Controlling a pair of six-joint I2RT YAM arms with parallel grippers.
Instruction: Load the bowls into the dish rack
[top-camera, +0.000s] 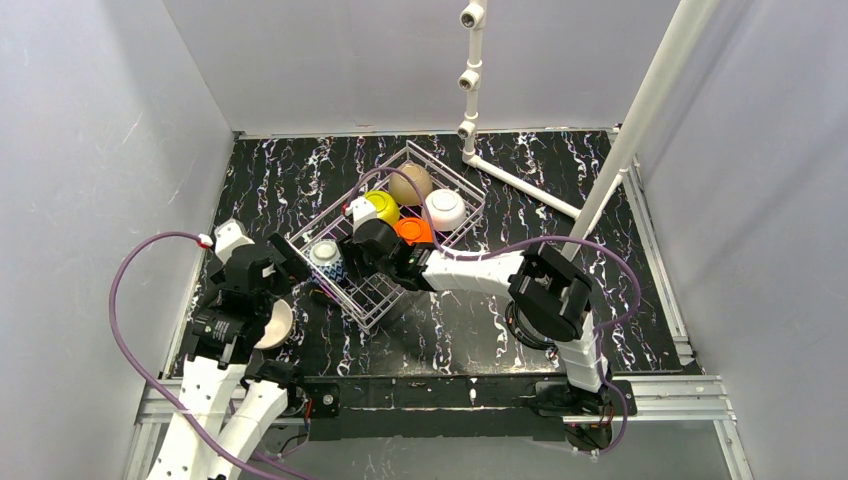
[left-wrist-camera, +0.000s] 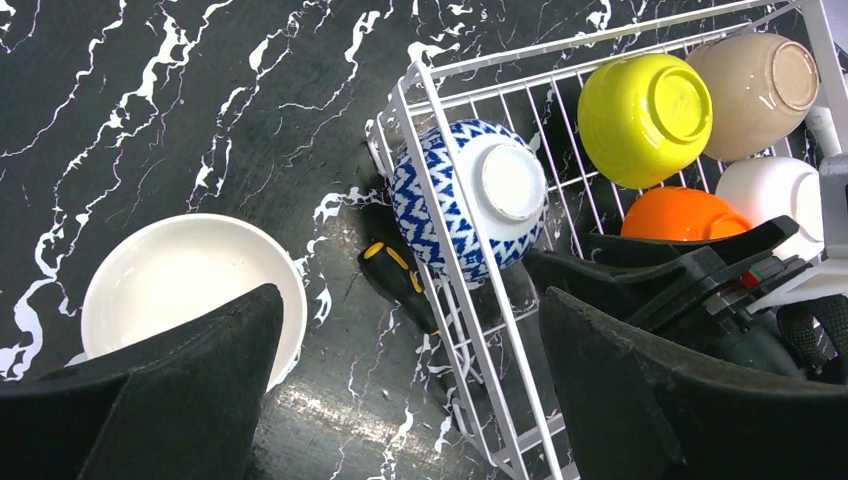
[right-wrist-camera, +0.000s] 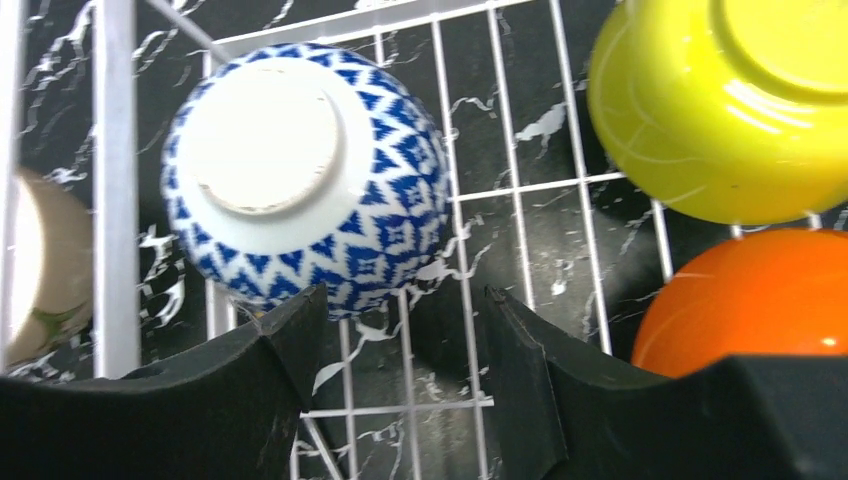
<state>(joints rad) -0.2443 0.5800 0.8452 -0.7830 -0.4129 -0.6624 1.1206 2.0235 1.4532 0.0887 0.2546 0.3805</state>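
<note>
The dish rack (top-camera: 432, 158) stands at mid table. It holds several upside-down bowls: tan (top-camera: 410, 183), yellow-green (top-camera: 383, 207), white (top-camera: 446, 209), orange (top-camera: 414, 231) and blue-and-white (top-camera: 326, 254). The beige bowl (top-camera: 276, 325) sits upright on the table left of the rack, and its inside looks white in the left wrist view (left-wrist-camera: 180, 285). My left gripper (left-wrist-camera: 410, 400) is open and empty just off the rack's left corner (left-wrist-camera: 420, 110), its left finger over the beige bowl's rim. My right gripper (right-wrist-camera: 400, 345) is open and empty inside the rack, just beside the blue-and-white bowl (right-wrist-camera: 300, 180).
A small black object with yellow marks (left-wrist-camera: 400, 280) lies on the table against the rack's side. The white pipe frame (top-camera: 520, 180) stands at the back right. Purple cables (top-camera: 130, 330) loop along both arms. Grey walls close in the left, right and back.
</note>
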